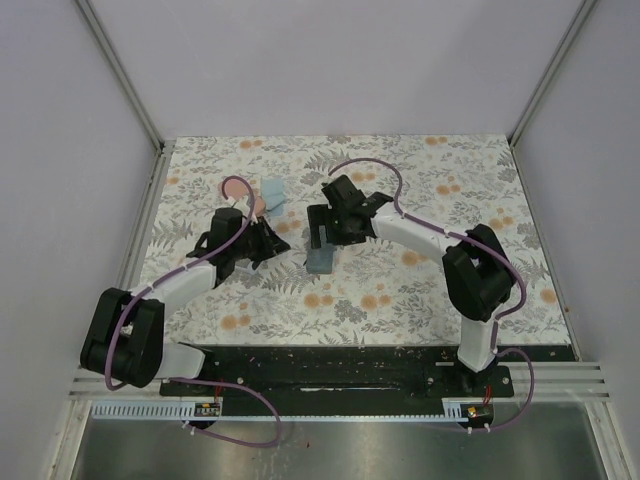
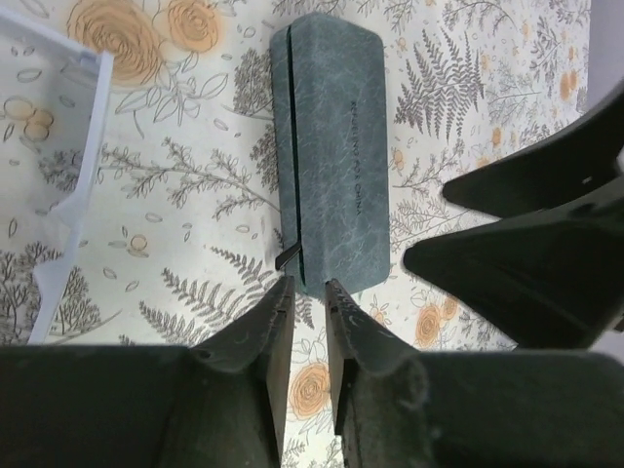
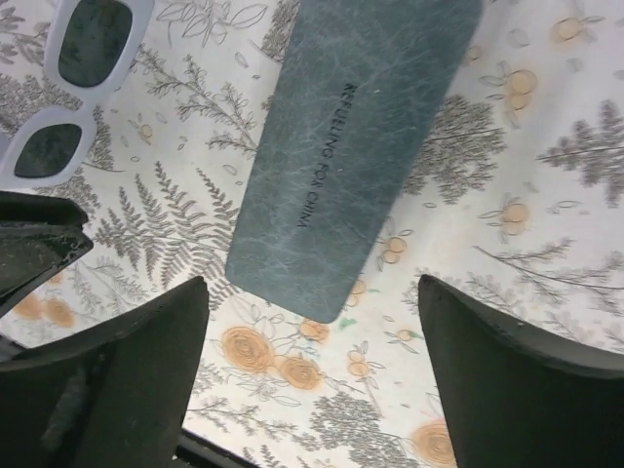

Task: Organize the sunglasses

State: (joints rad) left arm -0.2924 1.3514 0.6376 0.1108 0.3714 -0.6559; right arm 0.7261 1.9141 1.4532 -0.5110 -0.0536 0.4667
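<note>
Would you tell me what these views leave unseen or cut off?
Whitish sunglasses: right wrist view, cut off by the left edge.
Pink case: top view, partly under the left arm.
Grey-blue case: its inside, shut in both wrist views.
Black-framed pair: visible in no view.

White tabletop (image 1: 400, 290) printed all over with grey ferns and orange flowers. On it, a grey-blue case (image 2: 336, 146) with faint pale marbled veining and a line of small dark lettering. A pair of sunglasses (image 3: 73, 93) has a whitish frame and dark greenish lenses. A light blue cloth (image 1: 272, 192) sits by a pink case (image 1: 257, 204). The robot arms (image 1: 410, 232) are black with white sections, and purple cables (image 1: 365, 165) loop along them. The walls (image 1: 330, 60) are pale lilac-grey.
</note>
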